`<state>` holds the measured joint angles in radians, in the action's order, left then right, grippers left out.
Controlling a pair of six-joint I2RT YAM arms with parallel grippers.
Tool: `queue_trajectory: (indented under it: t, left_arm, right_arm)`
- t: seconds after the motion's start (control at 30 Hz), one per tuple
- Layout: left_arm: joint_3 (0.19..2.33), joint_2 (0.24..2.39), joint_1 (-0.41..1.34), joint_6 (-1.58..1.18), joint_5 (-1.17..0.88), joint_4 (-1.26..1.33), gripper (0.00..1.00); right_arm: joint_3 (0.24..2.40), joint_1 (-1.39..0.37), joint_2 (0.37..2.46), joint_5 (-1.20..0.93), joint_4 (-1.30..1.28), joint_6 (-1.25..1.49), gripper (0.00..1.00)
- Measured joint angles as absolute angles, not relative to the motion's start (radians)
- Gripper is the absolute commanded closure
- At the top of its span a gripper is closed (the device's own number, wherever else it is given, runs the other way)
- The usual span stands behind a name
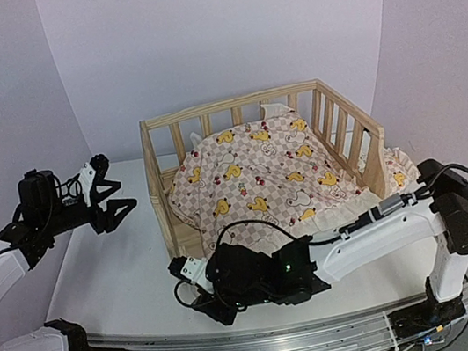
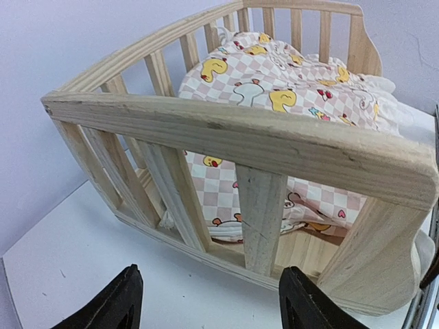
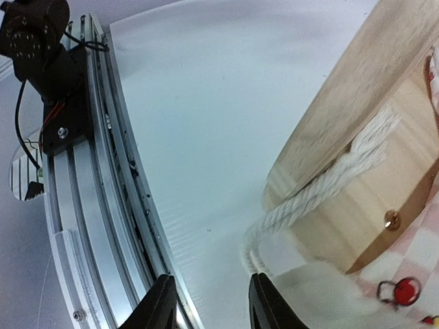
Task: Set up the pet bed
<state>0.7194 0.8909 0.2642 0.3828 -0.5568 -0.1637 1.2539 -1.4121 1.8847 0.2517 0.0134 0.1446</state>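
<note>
Wooden pet bed (image 3: 343, 103) beside right claw (image 3: 209, 301)

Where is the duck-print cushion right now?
In the top view, the duck-print cushion lies bunched inside the pet bed, just beyond the right end effector.

Left arm raised, elbow bent. Left end effector (image 1: 121, 195) points to its right, fingers (image 2: 116, 305) spread wide, nothing between them.

Right arm reaches low across toward the left. Right end effector (image 3: 212, 279) has its fingers (image 3: 161, 301) narrowly parted, nothing gripped.
</note>
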Motion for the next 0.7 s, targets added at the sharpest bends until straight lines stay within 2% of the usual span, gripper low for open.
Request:
queue_trajectory:
  t: [0.2, 0.47, 0.6, 0.7]
  left_arm:
    - [0.679, 0.818, 0.264, 0.312, -0.515, -0.13, 0.27]
    - [0.641, 0.744, 0.264, 0.287, -0.493, -0.141, 0.26]
    - [0.641, 0.735, 0.264, 0.287, -0.493, -0.14, 0.26]
    - [0.641, 0.741, 0.264, 0.283, -0.492, -0.137, 0.26]
  right_arm:
    - [1.242, -1.432, 1.906, 0.345, 0.042, 0.167, 0.65]
    - [1.308, -1.425, 2.033, 0.423, 0.068, 0.153, 0.67]
    - [1.326, -1.427, 2.058, 0.443, 0.067, 0.136, 0.76]
    - [1.349, -1.427, 2.074, 0.452, 0.067, 0.127, 0.92]
